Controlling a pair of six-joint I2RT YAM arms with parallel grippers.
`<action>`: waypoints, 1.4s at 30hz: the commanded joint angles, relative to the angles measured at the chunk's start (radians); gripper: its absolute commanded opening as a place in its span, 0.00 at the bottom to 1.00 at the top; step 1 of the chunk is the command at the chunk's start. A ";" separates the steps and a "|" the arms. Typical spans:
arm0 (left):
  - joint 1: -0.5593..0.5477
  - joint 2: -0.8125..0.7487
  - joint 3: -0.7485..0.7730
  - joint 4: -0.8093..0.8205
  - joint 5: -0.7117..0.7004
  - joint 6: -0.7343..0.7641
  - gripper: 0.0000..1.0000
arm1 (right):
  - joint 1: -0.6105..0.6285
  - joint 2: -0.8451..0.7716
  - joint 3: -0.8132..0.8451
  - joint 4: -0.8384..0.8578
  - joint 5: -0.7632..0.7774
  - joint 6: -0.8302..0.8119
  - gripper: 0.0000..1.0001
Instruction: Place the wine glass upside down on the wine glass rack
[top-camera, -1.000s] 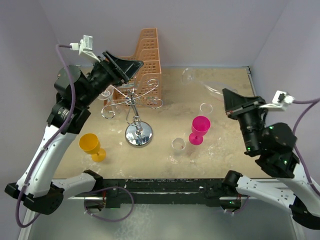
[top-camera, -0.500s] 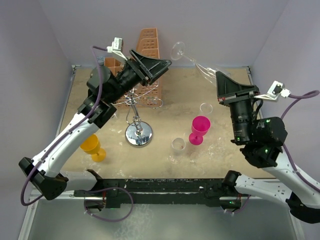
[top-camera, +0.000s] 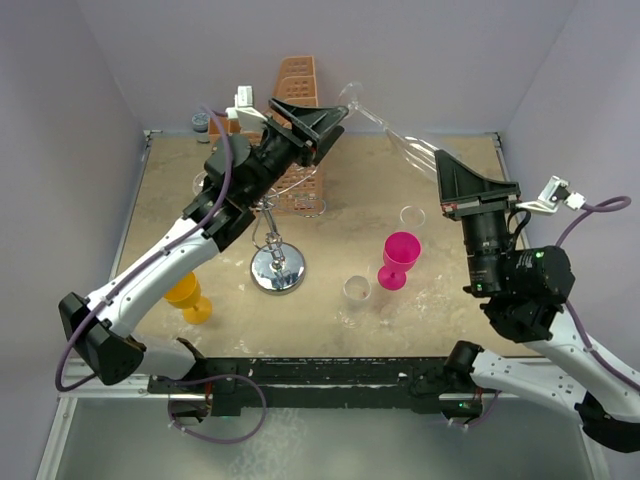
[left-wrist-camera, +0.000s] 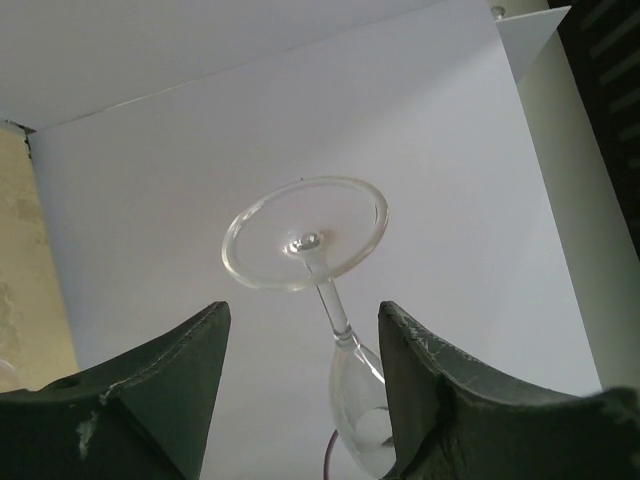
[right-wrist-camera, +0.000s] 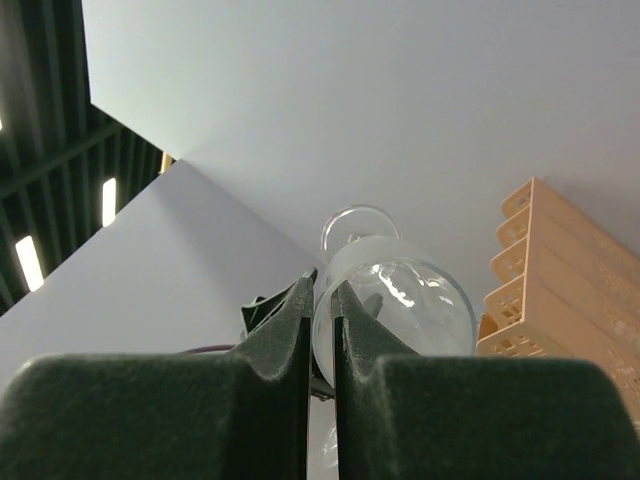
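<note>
You look down on a sand-coloured tabletop (top-camera: 330, 240) with both arms raised over its far half. An orange basket (top-camera: 298, 85) stands at upper centre. Below it the wine glass rack (top-camera: 277, 270) shows its round chrome base, while its scroll arms are mostly hidden under the left arm (top-camera: 190, 255).

The wine glass (top-camera: 385, 122) hangs in the air at upper centre, above and right of the rack. Its long axis slants, with the foot (top-camera: 351, 94) toward upper left and the bowl (top-camera: 424, 157) toward lower right.

Your right claw (top-camera: 440, 165) is pressed almost together, pinching the bowl's wall. Your left claw (top-camera: 328, 125) is spread wide and empty, just beside the foot, so it is the nearer one to the stem end. A grasp there looks like the coming move.

Only the left wrist view shows the foot (left-wrist-camera: 305, 235) lying beyond the spread fingers, touching neither, with the stem running down the frame. Only the right wrist view shows the bowl (right-wrist-camera: 395, 300) bulging to the right of the nearly closed fingers.
</note>
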 joint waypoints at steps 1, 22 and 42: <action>-0.013 0.013 -0.002 0.126 -0.095 -0.063 0.58 | 0.001 0.006 0.005 0.075 -0.040 0.062 0.00; -0.018 0.143 0.043 0.267 -0.137 -0.119 0.36 | 0.001 -0.021 -0.143 0.193 -0.206 0.070 0.00; -0.018 0.149 0.114 0.348 -0.114 0.110 0.00 | 0.001 0.002 -0.090 -0.056 -0.194 0.073 0.56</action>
